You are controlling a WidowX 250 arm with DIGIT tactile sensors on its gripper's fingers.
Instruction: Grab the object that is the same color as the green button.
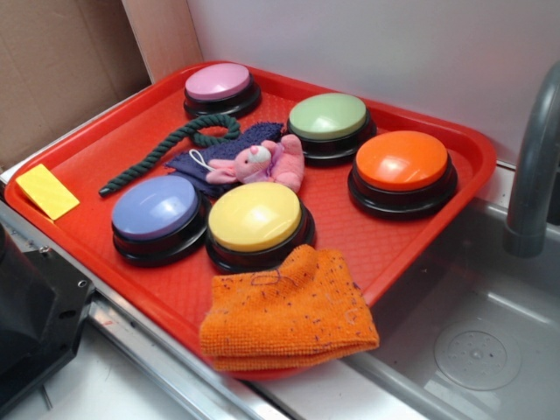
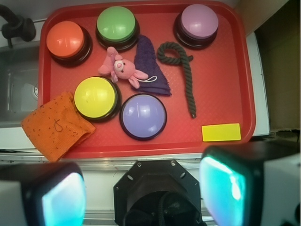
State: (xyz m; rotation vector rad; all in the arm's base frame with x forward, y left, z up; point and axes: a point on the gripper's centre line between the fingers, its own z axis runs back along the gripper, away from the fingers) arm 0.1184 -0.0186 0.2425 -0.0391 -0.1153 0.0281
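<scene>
Gripper (image 2: pixel 143 188), fingers spread wide above the red tray (image 2: pixel 225 56), should descend across the green rope's (image 2: pixel 187 77) straight section, clear of the purple button (image 2: pixel 199 21).

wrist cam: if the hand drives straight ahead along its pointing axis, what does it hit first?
Probably the blue button, or bare red tray beside it: both sit near the wrist view's centre, between the open fingers. The green rope lies off to the right. Depth is unclear.

rope (image 2: pixel 184 70): looped, right of cloth (image 2: pixel 149 65) | green button (image 2: pixel 116 24): tray (image 2: pixel 244 84) top | fingers (image 2: pixel 221 181): apart, off-tray
</scene>
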